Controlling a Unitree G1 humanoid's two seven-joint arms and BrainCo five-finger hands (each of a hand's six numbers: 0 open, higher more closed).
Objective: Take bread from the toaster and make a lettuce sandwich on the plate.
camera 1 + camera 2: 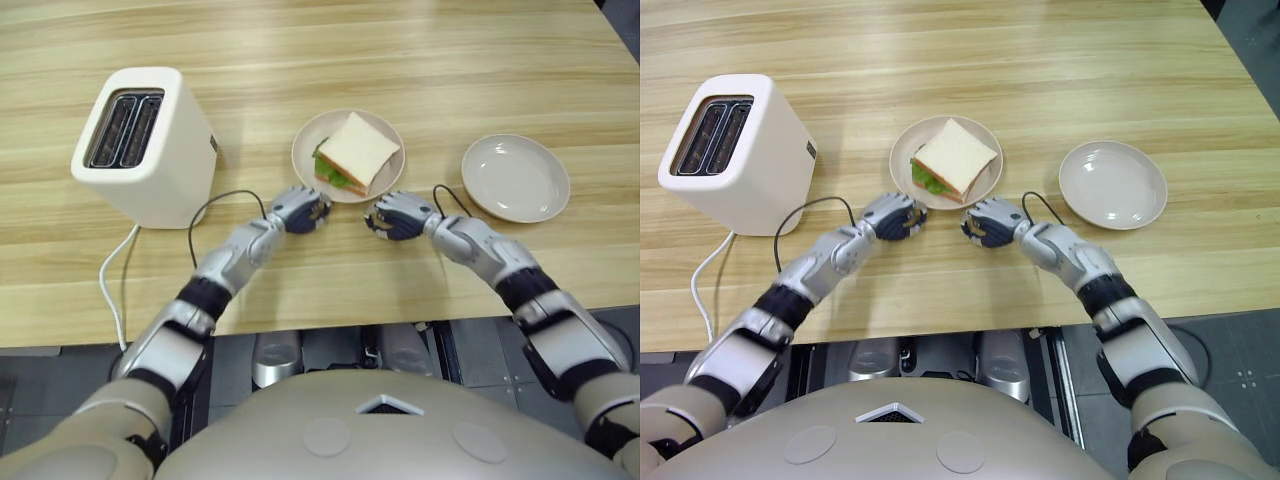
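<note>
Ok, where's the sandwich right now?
Mid-table in the left eye view, the sandwich sits on its plate, between the toaster at left and the empty plate at right.

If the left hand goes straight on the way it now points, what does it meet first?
The left hand would probably meet the plate at its near rim, then the sandwich; its height is unclear.

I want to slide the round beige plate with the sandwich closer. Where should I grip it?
Probably the round beige plate by its near-right rim, from the robot's side with the right hand, curled just beside it. That raised lip is bare there; the white-bread lettuce sandwich covers the middle, lettuce poking out near-left.
</note>
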